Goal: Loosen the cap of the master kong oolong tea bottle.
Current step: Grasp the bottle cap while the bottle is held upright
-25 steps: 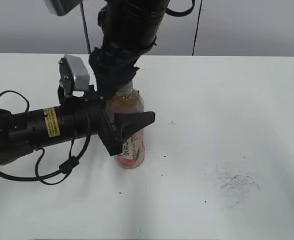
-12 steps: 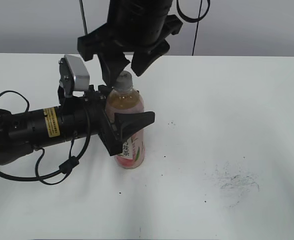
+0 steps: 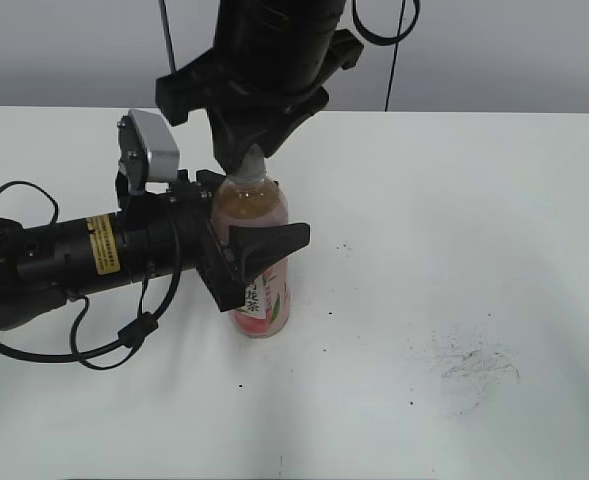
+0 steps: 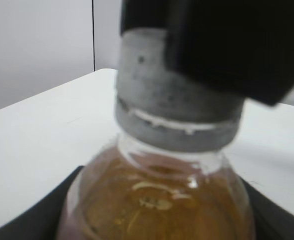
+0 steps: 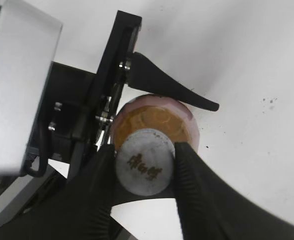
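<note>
The master kong oolong tea bottle [image 3: 262, 285] stands upright on the white table [image 3: 454, 220], amber tea above a pink-and-white label. My left gripper [image 3: 246, 240] comes in from the left and is shut on the bottle's body [image 4: 156, 210]. My right gripper [image 3: 250, 152] reaches down from above and is shut on the grey-white cap [image 5: 145, 161], one finger on each side. The cap [image 4: 166, 115] fills the left wrist view, its top covered by the right gripper's black fingers. In the exterior view the cap is mostly hidden by those fingers.
The left arm [image 3: 64, 255] lies across the table's left side with loose cables [image 3: 104, 345]. Dark smudges [image 3: 469, 365] mark the table at the front right. A grey wall runs behind the table.
One second ago my right gripper covered the bottle top. Half a second ago it was open around the cap. Now it has closed on the cap. The left gripper and bottle have not moved.
</note>
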### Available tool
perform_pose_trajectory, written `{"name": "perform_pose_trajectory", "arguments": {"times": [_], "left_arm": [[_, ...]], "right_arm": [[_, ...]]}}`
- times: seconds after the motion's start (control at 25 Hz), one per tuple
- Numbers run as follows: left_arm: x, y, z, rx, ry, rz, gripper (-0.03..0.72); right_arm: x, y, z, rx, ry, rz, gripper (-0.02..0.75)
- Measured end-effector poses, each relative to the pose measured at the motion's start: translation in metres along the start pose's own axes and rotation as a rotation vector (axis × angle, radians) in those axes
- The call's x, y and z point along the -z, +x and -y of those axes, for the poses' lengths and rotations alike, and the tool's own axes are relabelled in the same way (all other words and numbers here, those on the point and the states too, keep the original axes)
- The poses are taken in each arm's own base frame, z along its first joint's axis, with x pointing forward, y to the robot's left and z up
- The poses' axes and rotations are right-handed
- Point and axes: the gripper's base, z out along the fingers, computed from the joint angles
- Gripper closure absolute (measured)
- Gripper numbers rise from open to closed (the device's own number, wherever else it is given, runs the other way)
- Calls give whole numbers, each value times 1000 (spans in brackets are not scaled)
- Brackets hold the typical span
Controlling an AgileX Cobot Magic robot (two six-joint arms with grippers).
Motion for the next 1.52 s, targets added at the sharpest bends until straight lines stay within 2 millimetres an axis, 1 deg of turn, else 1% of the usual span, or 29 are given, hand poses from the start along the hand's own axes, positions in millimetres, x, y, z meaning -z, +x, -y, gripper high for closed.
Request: {"name": "perform_pose_trajectory", "arguments": {"times": [0.04, 0.08, 0.28, 0.4, 0.68, 1.0, 1.08, 1.16, 1.2, 1.28, 1.4, 1.48, 1.52], "left_arm": [[0, 0, 0, 0, 0, 0, 243], [0, 0, 0, 1, 0, 0, 243], [0, 0, 0, 1, 0, 0, 243], [0, 0, 0, 1, 0, 0, 243], [0, 0, 0, 0, 0, 0, 243], [0, 0, 0, 1, -1, 0, 243], [0, 0, 0, 5, -4, -2, 243], [0, 0, -1, 16, -14, 0, 243], [0, 0, -2, 19, -18, -1, 243], [0, 0, -2, 23, -22, 0, 243], [0, 0, -2, 25, -24, 0, 243], [0, 0, -2, 25, -24, 0, 243], [0, 0, -2, 25, -24, 0, 243]], "right_arm": [[0, 0, 0, 19, 4, 0, 465], [0, 0, 0, 39, 5, 0, 475], [0, 0, 0, 163, 5, 0, 475], [0, 0, 0, 276, 5, -1, 475], [0, 0, 0, 605, 4, 0, 475], [1, 0, 0, 1030, 4, 4, 478], [1, 0, 0, 1128, 5, 7, 492], [2, -1, -1, 1215, 2, 11, 585], [1, -1, -2, 1255, 0, 10, 606], [0, -1, -2, 1302, 0, 11, 631], [0, -1, -2, 1324, 1, 10, 636], [0, -1, -2, 1308, 1, 10, 615], [0, -1, -2, 1290, 0, 10, 583]]}}
